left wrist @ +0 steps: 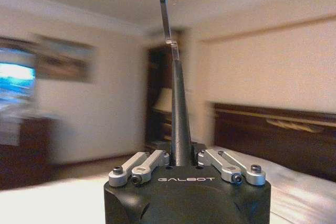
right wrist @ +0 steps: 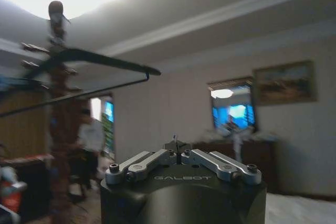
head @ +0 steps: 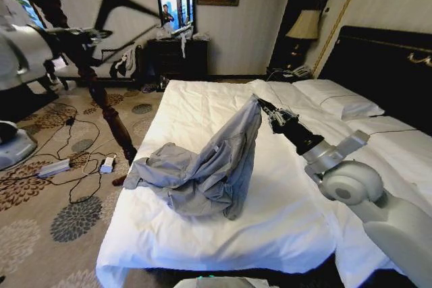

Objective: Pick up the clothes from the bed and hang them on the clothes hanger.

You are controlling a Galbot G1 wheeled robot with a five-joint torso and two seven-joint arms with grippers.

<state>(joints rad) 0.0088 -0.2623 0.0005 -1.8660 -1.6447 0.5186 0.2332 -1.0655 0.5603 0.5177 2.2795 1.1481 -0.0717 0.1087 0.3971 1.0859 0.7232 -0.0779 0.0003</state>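
The left arm is cut off by the head view's left edge, and its gripper (head: 94,34) is blurred where the hanger (head: 125,5) is met, so the grip cannot be made out there. The hanger itself is smeared. In the left wrist view the hanger (left wrist: 176,108) is seen edge-on above the gripper (left wrist: 182,167), and its shoulders are hidden. The right gripper's (head: 263,107) fingers are in plain view in the head view, shut on the shirt's top edge. The shirt's underside is hidden against the bed (head: 283,214), whose near corners are cut off. In the right wrist view the far hanger (right wrist: 89,59) is blurred.
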